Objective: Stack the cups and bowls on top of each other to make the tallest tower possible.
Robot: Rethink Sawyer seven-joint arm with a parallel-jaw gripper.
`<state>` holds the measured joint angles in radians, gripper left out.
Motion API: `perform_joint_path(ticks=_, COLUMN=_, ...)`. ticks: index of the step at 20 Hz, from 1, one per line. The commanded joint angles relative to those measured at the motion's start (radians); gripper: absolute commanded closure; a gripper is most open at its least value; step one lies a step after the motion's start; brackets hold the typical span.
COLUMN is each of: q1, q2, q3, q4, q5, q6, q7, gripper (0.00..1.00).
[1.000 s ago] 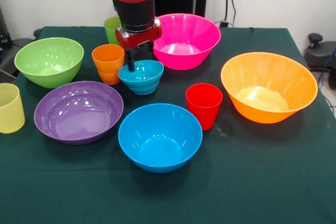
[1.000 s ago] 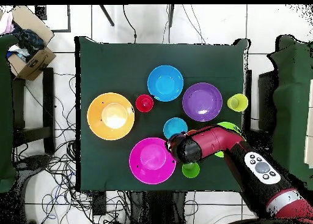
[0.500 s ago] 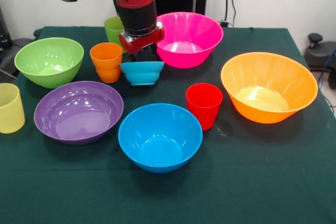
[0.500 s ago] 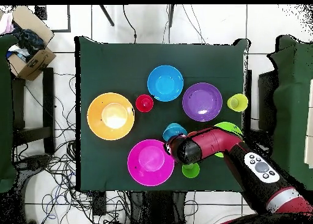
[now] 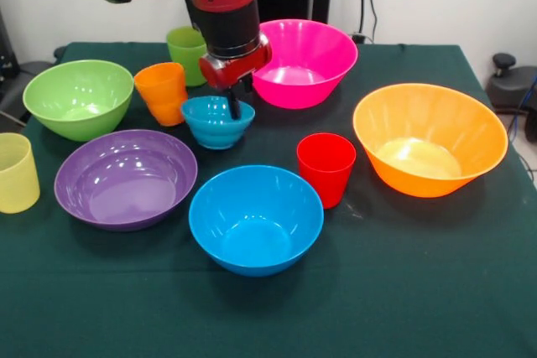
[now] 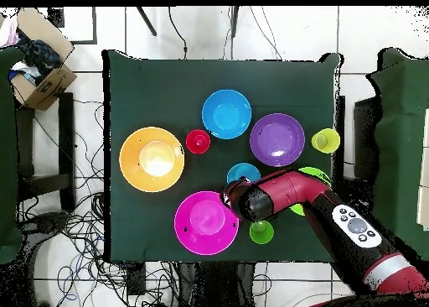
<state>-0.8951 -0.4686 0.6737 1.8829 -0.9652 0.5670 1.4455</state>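
Note:
My gripper [image 5: 236, 108] hangs over the right rim of the small blue bowl [image 5: 214, 127] and is shut on that rim, one black finger showing inside. The bowl sits upright between the orange cup [image 5: 162, 92] and the pink bowl [image 5: 300, 60]. The orange cup leans a little and touches the bowl's left rim. In the overhead view the arm [image 6: 251, 201] hides the gripper, and the small blue bowl [image 6: 243, 171] peeks out above it. No cups or bowls are stacked.
Around them stand the large blue bowl [image 5: 256, 220], purple bowl [image 5: 126, 178], lime green bowl [image 5: 78, 98], orange bowl [image 5: 419, 175], red cup [image 5: 325, 168], green cup [image 5: 185, 46] and pale yellow cup [image 5: 17, 172].
The gripper took the small blue bowl by its rim, lifted and tilted it, then brought it down slightly left. The orange cup shifted left and now leans.

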Motion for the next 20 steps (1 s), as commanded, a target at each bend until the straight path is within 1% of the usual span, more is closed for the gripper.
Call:
perform_joint_path(ticks=1, q1=-0.003, q2=0.024, q3=0.097, q4=-0.018, q5=-0.061, q6=0.088, q7=-0.438, gripper=1.00)
perform_joint_path(ticks=4, q1=-0.004, q2=0.003, q3=0.085, q4=-0.016, q5=-0.052, q6=0.109, q7=-0.416, gripper=1.00)
perform_joint_path(ticks=7, q1=0.000, q2=-0.001, q3=0.076, q4=-0.024, q5=-0.051, q6=0.114, q7=-0.406, gripper=1.00)
perform_joint_path(ticks=15, q1=-0.006, q2=-0.044, q3=0.083, q4=0.000, q5=-0.038, q6=0.143, q7=-0.435, gripper=1.00)
perform_joint_path(ticks=20, q1=-0.021, q2=-0.091, q3=0.115, q4=0.026, q5=-0.020, q6=0.172, q7=-0.472, gripper=1.00)
